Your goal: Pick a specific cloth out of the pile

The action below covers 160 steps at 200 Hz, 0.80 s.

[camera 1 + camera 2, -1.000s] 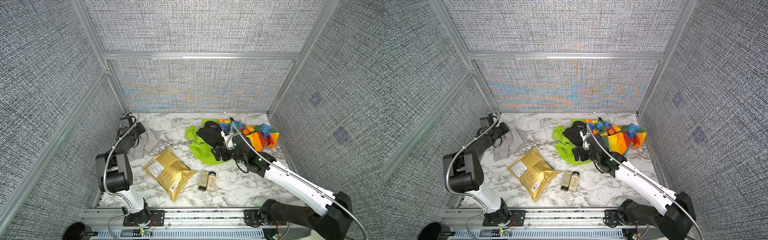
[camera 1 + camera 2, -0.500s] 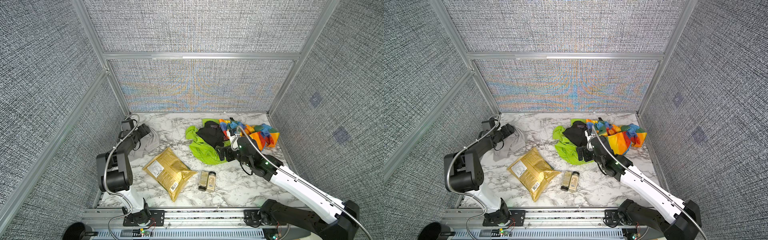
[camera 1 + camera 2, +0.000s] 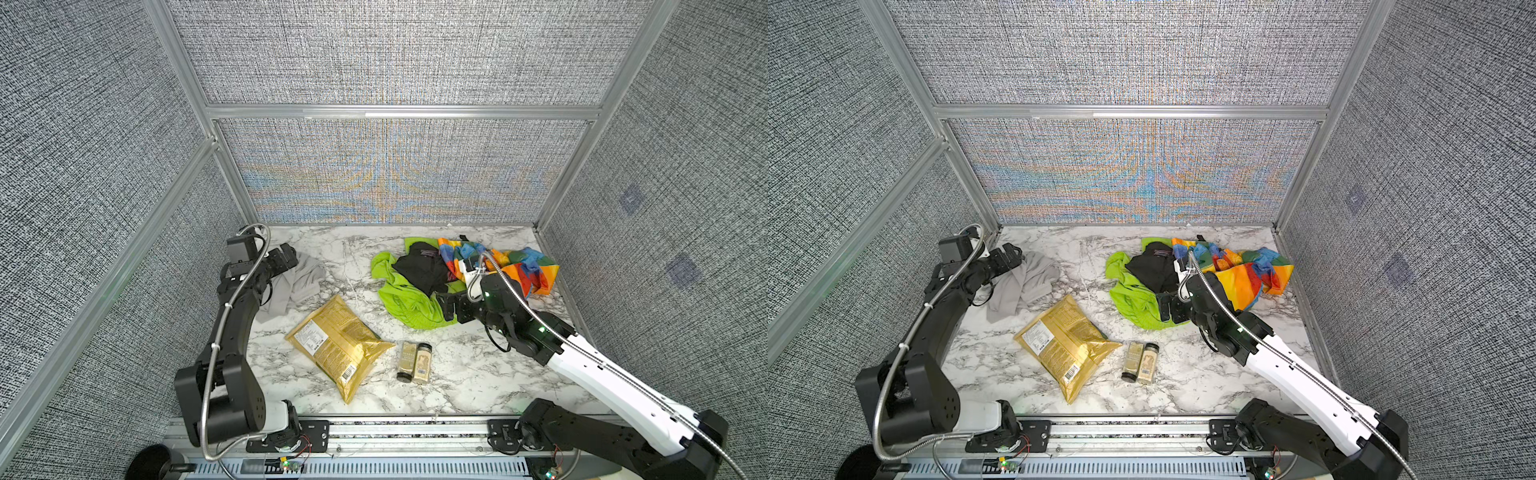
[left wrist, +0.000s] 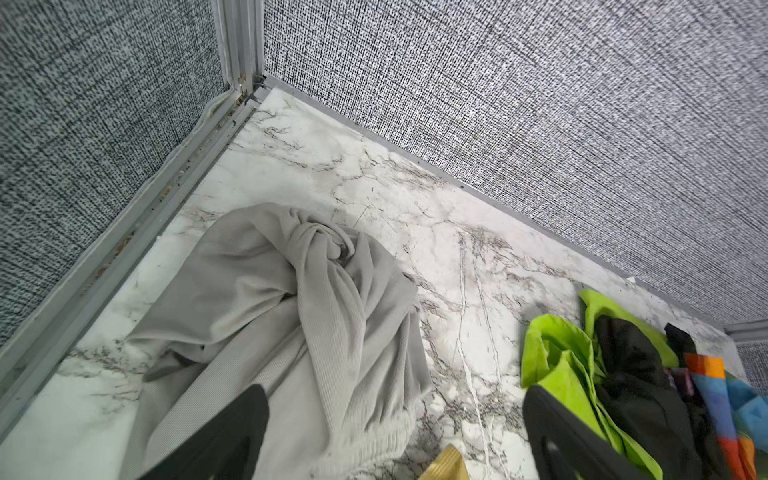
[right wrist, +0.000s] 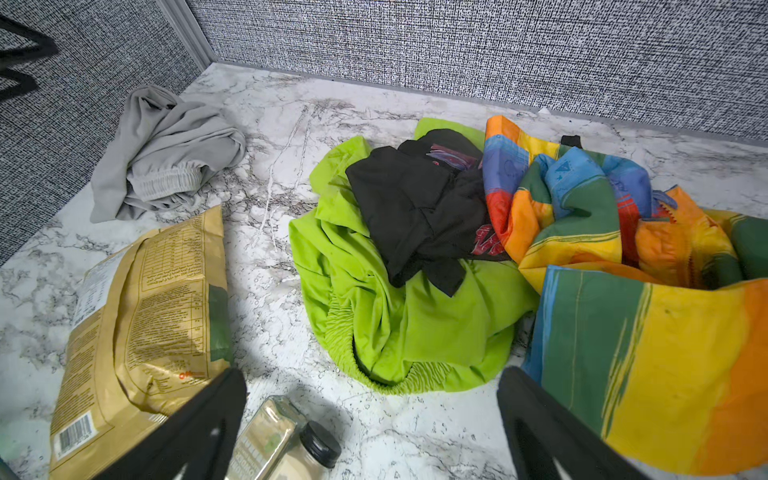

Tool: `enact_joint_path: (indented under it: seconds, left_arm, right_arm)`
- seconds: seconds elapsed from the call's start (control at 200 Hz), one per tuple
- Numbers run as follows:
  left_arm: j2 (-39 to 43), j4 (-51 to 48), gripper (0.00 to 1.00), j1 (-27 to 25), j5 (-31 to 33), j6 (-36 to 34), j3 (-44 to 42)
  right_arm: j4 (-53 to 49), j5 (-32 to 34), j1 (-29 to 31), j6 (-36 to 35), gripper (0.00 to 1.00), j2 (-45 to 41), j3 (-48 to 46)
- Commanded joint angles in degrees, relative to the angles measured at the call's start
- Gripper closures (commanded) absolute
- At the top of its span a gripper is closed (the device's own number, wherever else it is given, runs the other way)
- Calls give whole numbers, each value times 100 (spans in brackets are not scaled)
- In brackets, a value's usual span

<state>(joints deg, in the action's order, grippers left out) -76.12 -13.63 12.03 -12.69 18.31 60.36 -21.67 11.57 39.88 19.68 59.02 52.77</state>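
Note:
The cloth point(image 3: 300, 279) point(image 3: 1026, 281), plain light grey, lies crumpled by itself at the back left of the marble table, apart from the pile. In the left wrist view the cloth point(image 4: 291, 307) spreads under my left gripper point(image 4: 397, 390), whose fingers stand wide apart with nothing gripped. In both top views the left gripper point(image 3: 286, 254) point(image 3: 1010, 254) hovers at the cloth's back-left edge. The pile point(image 3: 409, 297) point(image 3: 1136, 293) point(image 5: 415, 291) of lime green, black and rainbow-striped fabric sits at the back right. My right gripper point(image 3: 451, 308) point(image 3: 1169, 308) point(image 5: 372, 374) is open and empty at the pile's front edge.
A gold snack bag point(image 3: 337, 350) point(image 5: 137, 311) lies front of centre. Two spice jars point(image 3: 415, 362) point(image 5: 282, 440) lie side by side to its right, nearer the table's front edge than the right gripper. Textured grey walls close in the table on three sides.
My left gripper has opened and let go of the grey cloth, which now rests on the table. The right arm's elbow has swung right; its gripper stays open by the pile.

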Motion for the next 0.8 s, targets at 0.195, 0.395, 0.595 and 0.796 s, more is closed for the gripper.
enact_joint_path:
  seconds: [0.195,0.395,0.595,0.796]
  left_arm:
    - [1642,842,1,-17,-452,610,-1426]
    - [1861,1061,1,-69,-112,1139,-2007]
    - [1656,1530,1,-157,95,1227,-2302]
    - [1508,2281,1,-154,486,1265,-2794]
  right_arm:
    - [-12,1078,-82,243,1,-116,-118]
    - [284,906,-293,262,1,-334,-632]
    - [1008,897,-573,223,1,-486,-1460]
    - [1676,1048,-789,4,1,-1030,-2356]
